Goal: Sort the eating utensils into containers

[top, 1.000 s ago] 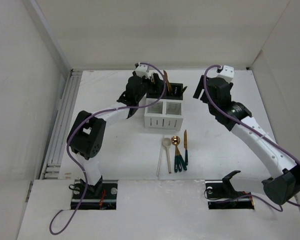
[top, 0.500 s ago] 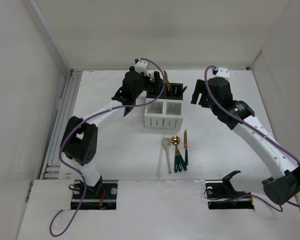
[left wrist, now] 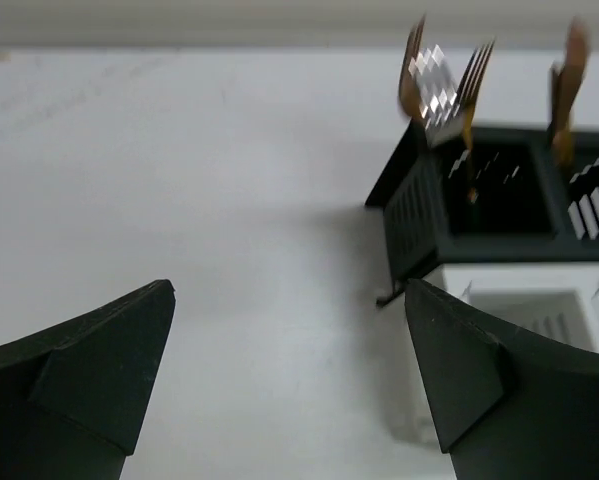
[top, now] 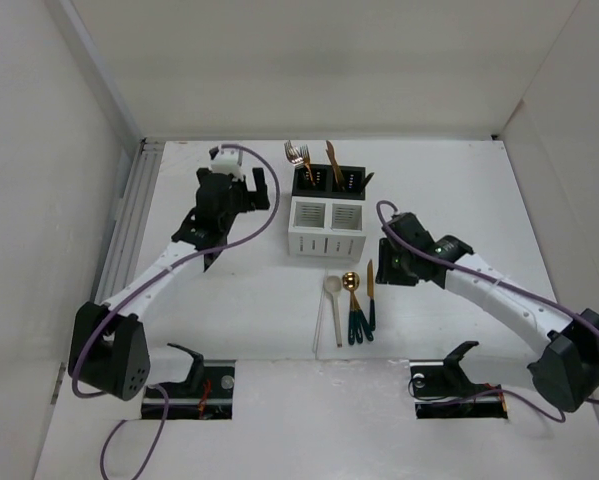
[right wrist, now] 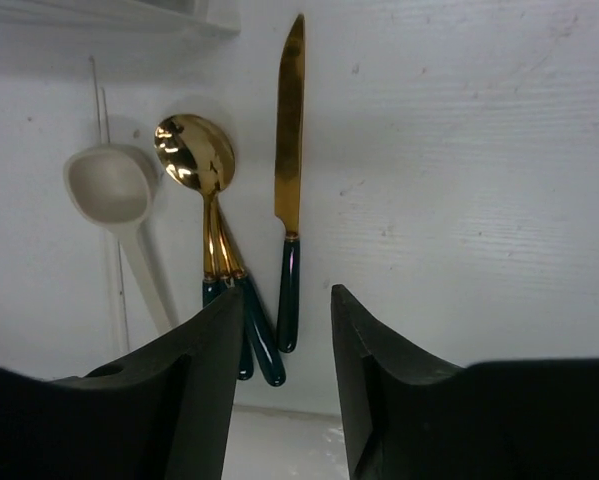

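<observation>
The black caddy (top: 329, 180) stands at the back with a silver fork (top: 297, 153) and a copper utensil (top: 331, 160) upright in it. The white caddy (top: 326, 228) stands right in front of it. On the table lie a cream spoon (top: 334, 298), a gold spoon (top: 350, 282) and a gold knife (top: 371, 285) with dark green handles. My left gripper (top: 254, 190) is open and empty, left of the black caddy (left wrist: 479, 200). My right gripper (top: 381, 268) is open and hovers above the table just right of the knife (right wrist: 290, 130), its fingertips not yet around the green handle.
Two thin pale sticks (top: 319, 320) lie beside the cream spoon (right wrist: 109, 190). A further green-handled utensil lies under the gold spoon (right wrist: 194, 155). The white walls close in the table at the back and sides, with a rail along the left edge (top: 129, 230).
My left gripper has pulled back to the left from the black caddy, leaving the fork standing in it. My right arm has swung down from the back to the utensils on the table.
</observation>
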{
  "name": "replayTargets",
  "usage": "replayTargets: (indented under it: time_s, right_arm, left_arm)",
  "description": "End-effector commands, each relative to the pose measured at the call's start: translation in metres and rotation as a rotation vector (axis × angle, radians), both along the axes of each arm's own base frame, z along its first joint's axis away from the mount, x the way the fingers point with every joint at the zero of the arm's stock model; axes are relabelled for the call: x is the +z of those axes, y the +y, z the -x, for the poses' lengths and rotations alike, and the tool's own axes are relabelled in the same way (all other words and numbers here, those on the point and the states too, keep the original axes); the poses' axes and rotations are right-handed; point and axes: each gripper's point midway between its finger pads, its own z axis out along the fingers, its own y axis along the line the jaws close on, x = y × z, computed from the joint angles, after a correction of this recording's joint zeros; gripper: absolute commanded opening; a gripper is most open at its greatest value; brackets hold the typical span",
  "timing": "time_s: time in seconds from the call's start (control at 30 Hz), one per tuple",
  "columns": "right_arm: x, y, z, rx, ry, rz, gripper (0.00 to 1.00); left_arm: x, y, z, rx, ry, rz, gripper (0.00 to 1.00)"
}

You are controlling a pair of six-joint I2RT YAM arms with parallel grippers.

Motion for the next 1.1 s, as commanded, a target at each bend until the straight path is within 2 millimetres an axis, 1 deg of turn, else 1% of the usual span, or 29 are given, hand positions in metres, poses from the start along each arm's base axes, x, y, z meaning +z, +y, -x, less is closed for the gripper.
replayTargets:
  time_s: [0.0, 0.03, 0.07, 0.13, 0.17, 0.23, 0.27, 0.3, 0.37, 0.4, 0.43, 0.47, 0.53, 0.57, 0.6, 0.7, 0.73, 0.83, 0.9, 0.97, 1.0, 1.07]
  right_arm:
    - [-0.008, 0.016, 0.005, 0.001, 0.014, -0.078, 0.47]
    - [-0.022, 0.017, 0.008, 0.021, 0.056, -0.061, 0.47]
    - [-0.031, 0.019, 0.011, 0.036, 0.081, -0.058, 0.47]
    - [-0.049, 0.017, 0.014, 0.032, 0.154, -0.007, 0.47]
    - [-0.054, 0.018, 0.016, 0.05, 0.169, 0.009, 0.47]
    - [-0.057, 0.025, 0.02, 0.078, 0.19, 0.011, 0.47]
    - [-0.059, 0.028, 0.02, 0.096, 0.187, 0.015, 0.47]
    - [-0.063, 0.03, 0.023, 0.106, 0.2, 0.025, 0.47]
    - [-0.063, 0.03, 0.022, 0.061, 0.201, 0.016, 0.44]
    - [-0.066, 0.027, 0.023, 0.048, 0.205, 0.026, 0.44]
    - [-0.064, 0.024, 0.02, 0.039, 0.185, 0.037, 0.44]
    - [-0.067, 0.023, 0.023, 0.026, 0.194, 0.037, 0.43]
    - [-0.065, 0.022, 0.021, 0.021, 0.179, 0.04, 0.43]
    - [-0.065, 0.022, 0.021, 0.021, 0.179, 0.04, 0.43]
    - [-0.073, 0.02, 0.023, 0.02, 0.196, 0.054, 0.43]
    - [-0.083, 0.021, 0.025, 0.013, 0.23, 0.063, 0.43]
    - [-0.088, 0.021, 0.026, 0.004, 0.248, 0.073, 0.43]
    - [-0.091, 0.015, 0.028, -0.025, 0.251, 0.093, 0.42]
    - [-0.091, 0.006, 0.03, -0.057, 0.239, 0.113, 0.41]
    - [-0.088, 0.006, 0.032, -0.077, 0.229, 0.093, 0.41]
    - [-0.087, 0.007, 0.029, -0.089, 0.217, 0.09, 0.41]
    - [-0.09, 0.004, 0.032, -0.089, 0.225, 0.097, 0.41]
  left_arm:
    - [-0.022, 0.0, 0.027, 0.001, 0.06, 0.014, 0.99]
    - [-0.025, -0.003, 0.032, -0.005, 0.067, 0.025, 0.99]
    - [-0.03, -0.004, 0.039, -0.015, 0.067, 0.025, 0.99]
    - [-0.031, -0.004, 0.042, -0.01, 0.073, 0.046, 0.99]
    - [-0.033, -0.003, 0.045, -0.009, 0.075, 0.045, 0.99]
    - [-0.033, -0.001, 0.046, -0.013, 0.064, 0.036, 0.99]
    - [-0.029, -0.002, 0.048, -0.01, 0.052, 0.037, 0.99]
    - [-0.031, 0.001, 0.047, 0.009, 0.049, 0.032, 0.99]
    - [-0.027, 0.004, 0.047, 0.023, 0.038, 0.034, 0.99]
    - [-0.029, 0.004, 0.048, 0.023, 0.036, 0.034, 0.99]
    - [-0.025, 0.006, 0.048, 0.031, 0.027, 0.036, 0.99]
    - [-0.025, 0.006, 0.048, 0.031, 0.027, 0.036, 0.99]
    - [-0.022, 0.006, 0.049, 0.031, 0.019, 0.041, 0.99]
    - [-0.026, 0.007, 0.05, 0.031, 0.027, 0.037, 0.99]
    - [-0.026, 0.007, 0.05, 0.031, 0.027, 0.036, 0.99]
    - [-0.028, 0.007, 0.051, 0.034, 0.037, 0.043, 0.99]
    - [-0.025, 0.007, 0.052, 0.034, 0.029, 0.047, 0.99]
    - [-0.025, 0.007, 0.052, 0.034, 0.029, 0.047, 0.99]
    - [-0.025, 0.009, 0.051, 0.043, 0.027, 0.045, 0.99]
    - [-0.025, 0.009, 0.051, 0.043, 0.027, 0.045, 0.99]
    - [-0.025, 0.01, 0.051, 0.052, 0.026, 0.043, 0.99]
    - [-0.025, 0.01, 0.051, 0.054, 0.028, 0.052, 0.99]
